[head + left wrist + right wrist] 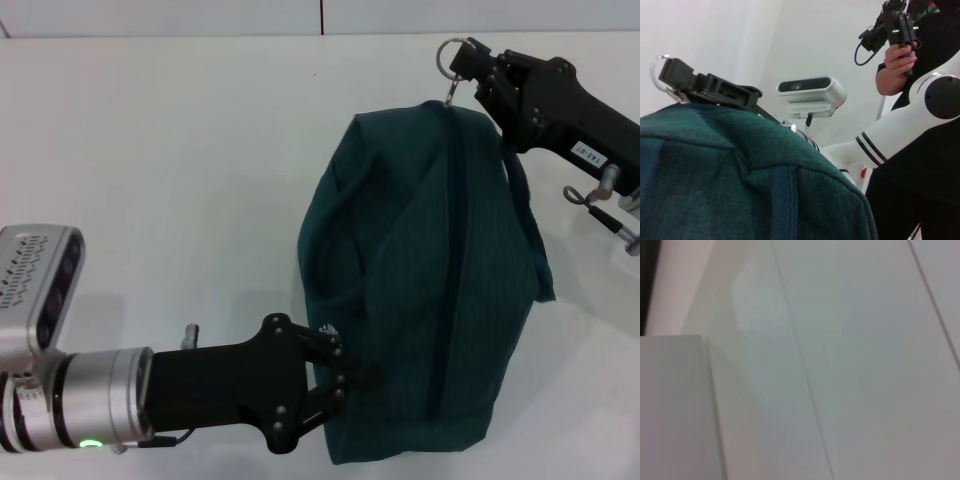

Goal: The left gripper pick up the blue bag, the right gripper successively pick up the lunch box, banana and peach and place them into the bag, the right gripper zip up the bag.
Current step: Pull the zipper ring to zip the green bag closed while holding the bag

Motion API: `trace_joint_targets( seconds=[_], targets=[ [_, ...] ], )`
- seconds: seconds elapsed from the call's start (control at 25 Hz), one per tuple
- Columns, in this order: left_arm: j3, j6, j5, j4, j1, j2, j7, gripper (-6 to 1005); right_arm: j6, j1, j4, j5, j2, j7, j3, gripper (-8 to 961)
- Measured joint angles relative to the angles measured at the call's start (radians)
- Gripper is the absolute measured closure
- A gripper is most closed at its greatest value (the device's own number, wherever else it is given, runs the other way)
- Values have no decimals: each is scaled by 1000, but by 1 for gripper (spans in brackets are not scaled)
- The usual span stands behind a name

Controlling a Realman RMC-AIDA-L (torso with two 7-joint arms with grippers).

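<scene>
The blue bag [430, 280] lies on the white table [180, 170] with its zipper line closed along the top. My left gripper [338, 375] is at the bag's near end beside the small white logo, shut on the fabric. My right gripper [472, 62] is at the bag's far end, shut on the zipper's ring pull [452, 52]. The left wrist view shows the bag's fabric [740, 190] close up, with the right gripper [677, 75] and its ring [657, 67] beyond it. The lunch box, banana and peach are out of view.
A person in black [920, 125] stands behind the table holding a hand controller [895, 25]. The right arm's wrist camera [812, 95] and a white robot arm [900, 125] are also there. The right wrist view shows only pale flat surfaces.
</scene>
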Motion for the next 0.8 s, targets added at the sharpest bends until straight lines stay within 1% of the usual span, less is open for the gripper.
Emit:
trace_joint_targets(
  seconds=[0.16, 0.32, 0.4, 0.56, 0.8],
  targets=[
    [-4, -2, -1, 3, 10, 4, -8, 936, 50, -3, 0, 17, 0, 1, -4, 934],
    [-45, -24, -8, 10, 27, 4, -15, 935, 62, -19, -8, 23, 0, -6, -3, 934],
    [-77, -45, -10, 26, 44, 4, -32, 935, 54, -36, -20, 31, 0, -7, 0, 934],
    [-176, -106, -14, 52, 74, -3, -61, 935, 17, -80, -59, 56, 0, -7, -2, 934],
    [-300, -157, -16, 58, 89, -2, -65, 841, -70, -88, -51, 57, 0, -2, -6, 933]
  ],
)
